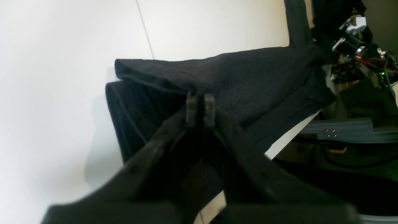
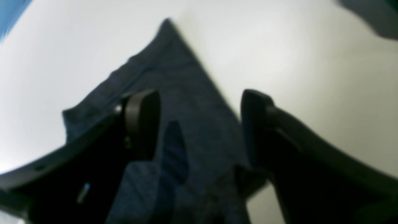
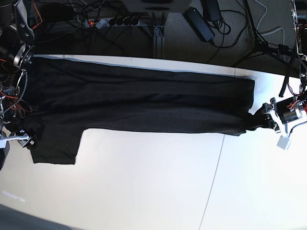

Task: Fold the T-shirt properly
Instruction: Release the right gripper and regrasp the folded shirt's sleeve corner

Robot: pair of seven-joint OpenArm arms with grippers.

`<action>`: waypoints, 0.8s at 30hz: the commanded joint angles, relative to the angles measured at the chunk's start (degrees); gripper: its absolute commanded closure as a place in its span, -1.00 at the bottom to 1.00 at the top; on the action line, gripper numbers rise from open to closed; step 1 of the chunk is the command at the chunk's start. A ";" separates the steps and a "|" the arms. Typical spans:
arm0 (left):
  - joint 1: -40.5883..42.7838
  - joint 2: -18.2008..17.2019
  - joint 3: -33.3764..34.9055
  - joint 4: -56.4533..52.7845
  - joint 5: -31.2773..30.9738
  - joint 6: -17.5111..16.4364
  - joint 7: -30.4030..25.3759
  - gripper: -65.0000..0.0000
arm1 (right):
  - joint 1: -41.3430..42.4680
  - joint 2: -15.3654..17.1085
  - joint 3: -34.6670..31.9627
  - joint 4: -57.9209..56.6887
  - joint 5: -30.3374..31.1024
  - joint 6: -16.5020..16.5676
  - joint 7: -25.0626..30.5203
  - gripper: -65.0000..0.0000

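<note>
Left pincer (image 1: 200,107) pinching the hem of the large black soft-fabric T-shirt (image 3: 144,103); right pincer (image 2: 199,124) spread over a sleeve. Stretched along the white tabletop's (image 3: 158,187) far edge. Limp, light, likely slippery: best gripped at hems and corners.

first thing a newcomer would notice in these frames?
The black T-shirt, stretched in a long band across the far side of the white table, one sleeve hanging toward the near edge on the base view's left. Next, the left hand, closed on the shirt's folded end. The right hand is open, fingers straddling a sleeve.
</note>
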 commanded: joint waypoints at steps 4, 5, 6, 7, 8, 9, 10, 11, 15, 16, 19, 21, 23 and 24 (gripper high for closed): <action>-0.98 -1.27 -0.48 0.94 -1.42 -0.76 -1.07 1.00 | 0.11 -1.68 -4.79 0.83 -1.81 3.02 -4.52 -0.27; -0.96 -1.27 -0.48 0.94 -1.42 -0.76 -1.07 1.00 | 0.11 -1.75 -5.40 1.03 -1.79 3.02 -4.55 -0.27; -0.96 -1.27 -0.48 0.94 -1.40 -0.76 -1.05 1.00 | 0.11 -1.81 -5.70 1.27 -1.81 3.02 -4.55 -0.27; -0.96 -1.27 -0.48 0.92 -1.40 -0.76 -1.05 1.00 | 0.11 -1.84 -5.79 1.46 -1.84 3.04 -4.57 -0.27; -0.96 -1.27 -0.48 0.92 -1.40 -0.76 -1.05 1.00 | 0.11 -1.81 -5.79 1.49 -1.84 3.04 -4.57 -0.27; -0.96 -1.27 -0.48 0.92 -1.40 -0.76 -1.05 1.00 | 0.11 -1.79 -5.79 1.51 -1.84 3.04 -4.59 -0.27; -0.96 -1.27 -0.48 0.92 -1.40 -0.76 -1.05 1.00 | 0.11 -1.79 -5.79 1.51 -1.84 3.04 -4.76 -0.26; -0.96 -1.27 -0.48 0.92 -1.40 -0.76 -1.05 1.00 | 0.11 -1.81 -5.79 1.51 -1.84 3.08 -5.16 -0.26; -0.96 -1.27 -0.48 0.92 -1.42 -0.76 -1.09 1.00 | 0.11 -1.79 -5.79 1.51 -1.97 3.06 -5.81 -0.17; -0.96 -1.27 -0.48 0.92 -1.42 -0.76 -1.09 1.00 | 0.11 -1.79 -5.79 1.53 -2.27 3.04 -5.73 0.01; -0.96 -1.27 -0.48 0.92 -1.42 -0.76 -1.09 1.00 | 0.09 -1.77 -5.77 2.19 -2.25 3.04 -5.35 0.92; -0.96 -1.27 -0.48 0.92 -1.42 -0.76 -1.07 1.00 | 0.07 -1.79 -5.77 3.28 -2.25 3.08 -5.42 1.00; -0.96 -1.29 -0.48 0.92 -1.40 -0.76 -1.05 1.00 | -0.37 -1.84 -5.77 5.35 -2.19 3.08 -5.44 1.00; -0.96 -1.27 -0.48 0.92 -1.40 -0.76 -1.05 1.00 | -0.55 -1.86 -5.77 6.71 -2.10 3.15 -5.53 1.00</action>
